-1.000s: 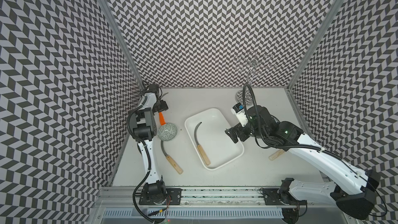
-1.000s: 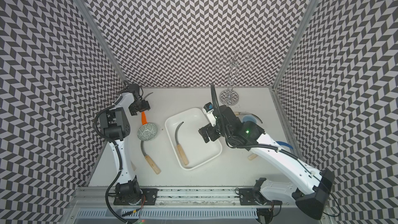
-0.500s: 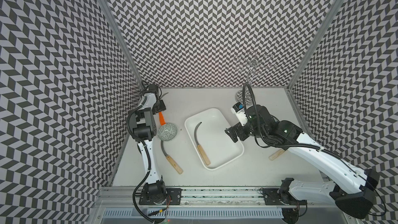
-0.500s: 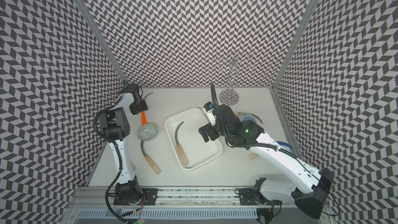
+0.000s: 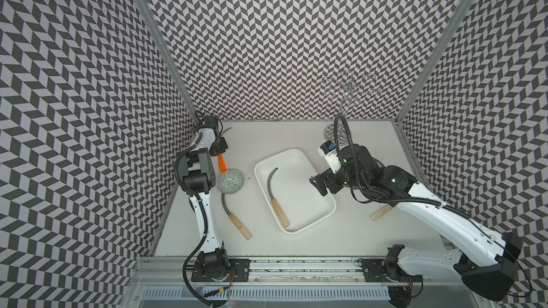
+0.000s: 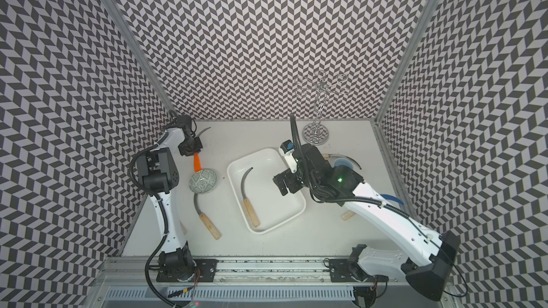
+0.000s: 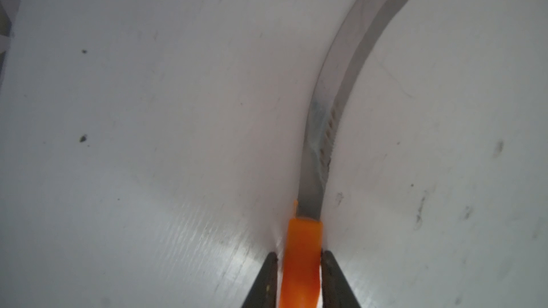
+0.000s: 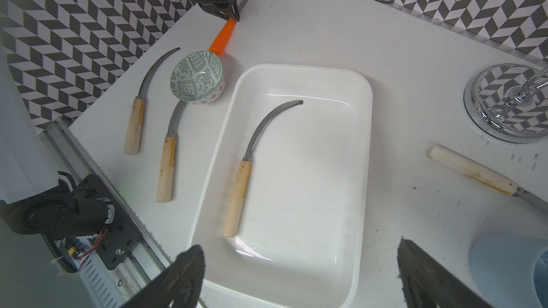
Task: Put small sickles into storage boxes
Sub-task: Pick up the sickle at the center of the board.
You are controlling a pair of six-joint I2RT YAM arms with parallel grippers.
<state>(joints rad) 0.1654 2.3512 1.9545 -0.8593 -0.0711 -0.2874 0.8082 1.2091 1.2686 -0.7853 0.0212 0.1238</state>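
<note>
Orange-handled curved sickle [image 7: 302, 262]: left pincer [image 7: 299, 254] clamped on it, right pincer [image 8: 299, 254] apart; next, lift to white plastic tray [image 8: 296, 69].

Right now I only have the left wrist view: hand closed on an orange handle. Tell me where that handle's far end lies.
Observer: The orange-handled sickle ends right beside the patterned bowl; I cannot tell whether they touch.
Operator: Describe the tray.
Observer: The white tray holds one wooden-handled sickle, with bare floor beside it.
Operator: Report the other arm.
Observer: The right hand hangs open above the tray's rim.
</note>
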